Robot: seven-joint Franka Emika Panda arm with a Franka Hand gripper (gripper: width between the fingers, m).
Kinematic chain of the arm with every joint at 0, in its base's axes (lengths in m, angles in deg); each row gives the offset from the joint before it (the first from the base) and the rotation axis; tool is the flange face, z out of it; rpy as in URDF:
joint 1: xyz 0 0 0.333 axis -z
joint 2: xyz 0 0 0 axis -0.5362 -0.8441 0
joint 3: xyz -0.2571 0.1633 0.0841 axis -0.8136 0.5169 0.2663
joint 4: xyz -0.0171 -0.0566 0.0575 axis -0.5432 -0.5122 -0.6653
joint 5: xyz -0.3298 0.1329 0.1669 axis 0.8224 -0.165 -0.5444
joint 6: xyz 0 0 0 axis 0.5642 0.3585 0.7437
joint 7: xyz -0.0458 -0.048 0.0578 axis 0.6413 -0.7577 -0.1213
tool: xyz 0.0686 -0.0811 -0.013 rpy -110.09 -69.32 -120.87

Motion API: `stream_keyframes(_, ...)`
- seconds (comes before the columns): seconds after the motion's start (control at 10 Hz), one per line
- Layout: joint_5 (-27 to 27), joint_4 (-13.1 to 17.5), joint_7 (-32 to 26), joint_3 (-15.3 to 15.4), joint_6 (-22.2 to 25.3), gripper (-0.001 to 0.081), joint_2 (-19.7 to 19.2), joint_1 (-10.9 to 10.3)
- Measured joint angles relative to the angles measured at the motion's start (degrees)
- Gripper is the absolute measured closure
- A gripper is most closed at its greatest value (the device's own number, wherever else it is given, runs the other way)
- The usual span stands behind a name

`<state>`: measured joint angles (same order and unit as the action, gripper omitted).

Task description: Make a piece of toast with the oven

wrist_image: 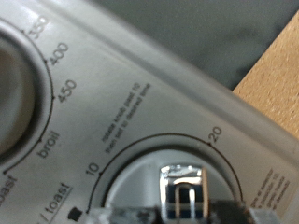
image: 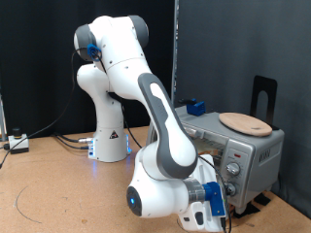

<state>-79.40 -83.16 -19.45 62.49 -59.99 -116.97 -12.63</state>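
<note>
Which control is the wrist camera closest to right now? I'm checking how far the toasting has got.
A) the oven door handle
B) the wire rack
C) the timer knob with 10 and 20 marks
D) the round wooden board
C: the wrist view is filled by the timer knob ringed by 10 and 20 marks, beside the temperature dial reading 400, 450 and broil; in the exterior view the gripper sits at the oven panel.

Oven [image: 238, 150] front partly hidden behind arm; timer knob [wrist_image: 182, 191] cut off; toast unseen.
</note>
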Motion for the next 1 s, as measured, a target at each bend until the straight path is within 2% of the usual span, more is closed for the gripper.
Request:
stream_keyframes(0.2,-0.66,-0.62,-0.79,-0.02,-0.53,0.0714,0.44,0.02)
stream_keyframes(0.7,0.32,-0.39,2.39,-0.59,0.23,0.0704,0.86,0.19)
stream_keyframes(0.8,0.98,-0.33,3.83,-0.85,0.85,0.0527,1.21,0.53)
stream_keyframes(0.9,1.78,-0.33,4.92,-1.16,1.54,0.0527,1.71,0.88)
stream_keyframes(1.0,2.85,-0.32,5.69,-1.65,2.58,0.0344,2.26,1.31)
